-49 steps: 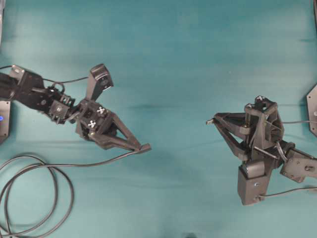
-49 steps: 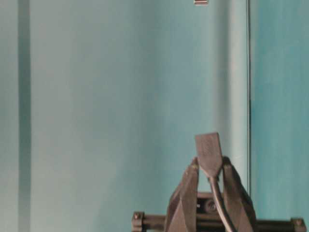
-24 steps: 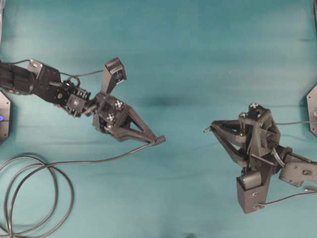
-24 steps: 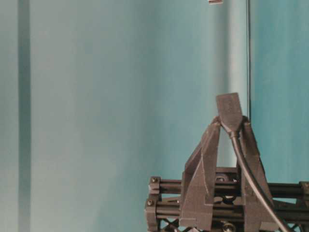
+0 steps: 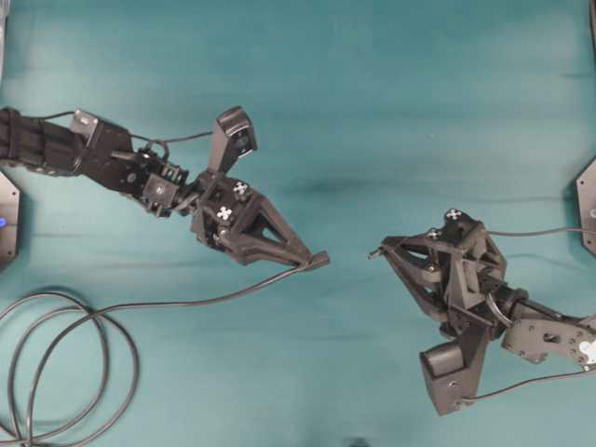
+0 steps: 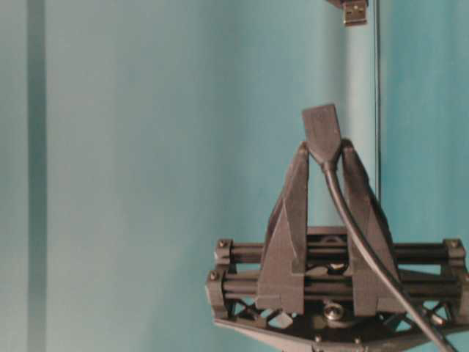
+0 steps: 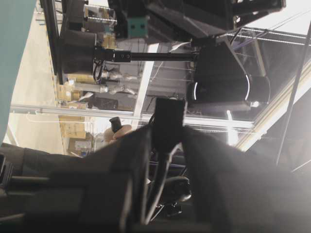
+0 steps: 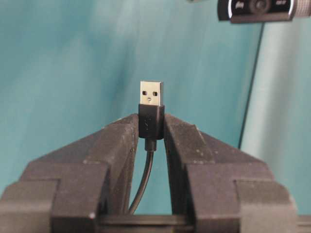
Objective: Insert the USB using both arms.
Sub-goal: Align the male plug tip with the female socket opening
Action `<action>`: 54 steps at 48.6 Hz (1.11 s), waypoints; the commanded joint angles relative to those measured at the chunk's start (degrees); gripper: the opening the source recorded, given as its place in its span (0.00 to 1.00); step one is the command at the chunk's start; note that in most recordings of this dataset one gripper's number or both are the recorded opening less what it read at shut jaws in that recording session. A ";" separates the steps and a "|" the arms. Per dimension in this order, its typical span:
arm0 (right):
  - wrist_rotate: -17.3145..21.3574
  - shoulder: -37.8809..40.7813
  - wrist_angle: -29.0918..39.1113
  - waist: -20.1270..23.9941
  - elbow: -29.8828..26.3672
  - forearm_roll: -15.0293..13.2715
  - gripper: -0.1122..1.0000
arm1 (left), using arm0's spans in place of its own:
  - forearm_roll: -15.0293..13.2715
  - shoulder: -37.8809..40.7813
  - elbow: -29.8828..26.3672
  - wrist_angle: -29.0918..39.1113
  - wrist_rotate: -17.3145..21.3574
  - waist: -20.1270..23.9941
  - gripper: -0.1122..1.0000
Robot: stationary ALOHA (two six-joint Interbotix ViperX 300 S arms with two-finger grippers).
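The USB [image 8: 151, 93] is a silver plug with a dark collar. My right gripper [image 8: 151, 124] is shut on that collar, and the thin black cable hangs down between the fingers. From overhead the USB [image 5: 372, 252] sticks out of the right gripper [image 5: 384, 250] and points left. My left gripper [image 5: 310, 260] is shut on the dark socket end [image 5: 320, 259] of the thicker cable, which points right. A short gap separates the two ends. In the table-level view the socket end [image 6: 322, 130] stands above the left gripper [image 6: 323, 149], with the USB [image 6: 355, 12] higher and to the right.
The thick black cable runs from the socket to a loose loop [image 5: 56, 368] at the front left of the teal table. Black mounts sit at the left edge [image 5: 7, 223] and right edge [image 5: 587, 205]. A webcam [image 8: 257, 7] shows above the right gripper.
The left gripper has carried the socket end right, toward the middle. The right gripper has shifted left with the USB, narrowing the gap. The USB now shows more fully at the top of the table-level view.
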 commanded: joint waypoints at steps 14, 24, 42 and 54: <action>-1.41 -0.44 0.09 -1.76 -2.20 -0.53 0.29 | 0.70 0.88 -2.20 -0.26 -1.58 -0.70 0.27; -3.60 -0.44 0.09 -2.29 -2.64 -0.62 0.29 | 0.70 1.23 -2.64 -0.53 -2.72 -0.70 0.27; -4.57 1.49 0.09 -2.46 -4.83 -0.53 0.29 | 0.70 2.11 -3.16 -0.18 -3.69 -0.53 0.27; -4.57 2.46 0.00 -2.46 -5.98 -0.53 0.29 | 0.70 2.20 -3.34 0.62 -3.69 0.26 0.27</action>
